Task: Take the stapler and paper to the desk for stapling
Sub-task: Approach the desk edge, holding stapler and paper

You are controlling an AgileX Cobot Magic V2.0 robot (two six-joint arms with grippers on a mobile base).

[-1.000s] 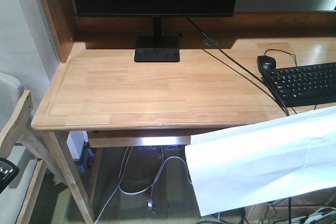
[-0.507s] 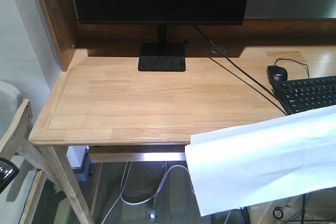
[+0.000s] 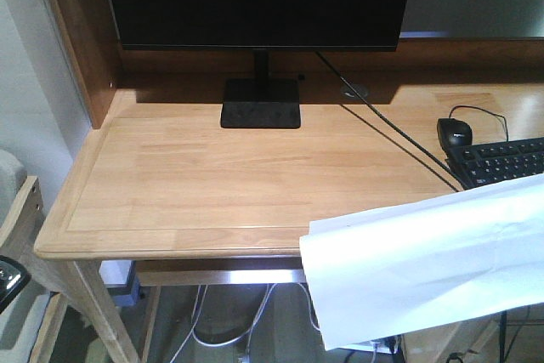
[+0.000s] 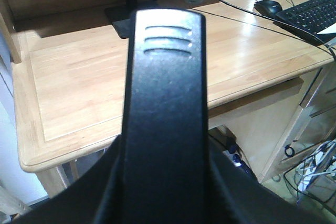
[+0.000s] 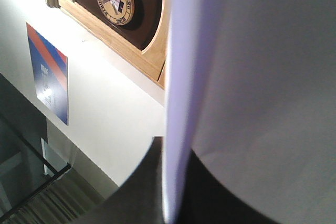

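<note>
Right tool (image 5: 173, 182): 1 paper (image 3: 425, 261) — left tool (image 4: 165, 198): 1 stapler (image 4: 165, 77) | 1 desk (image 3: 212, 167)

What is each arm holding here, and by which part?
Right gripper: the paper, pinched at one edge. Left gripper: the stapler, by its near end; the exact grip is hidden.

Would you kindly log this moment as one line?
left hand: holds stapler | right hand: holds paper | desk: neither down yet
</note>
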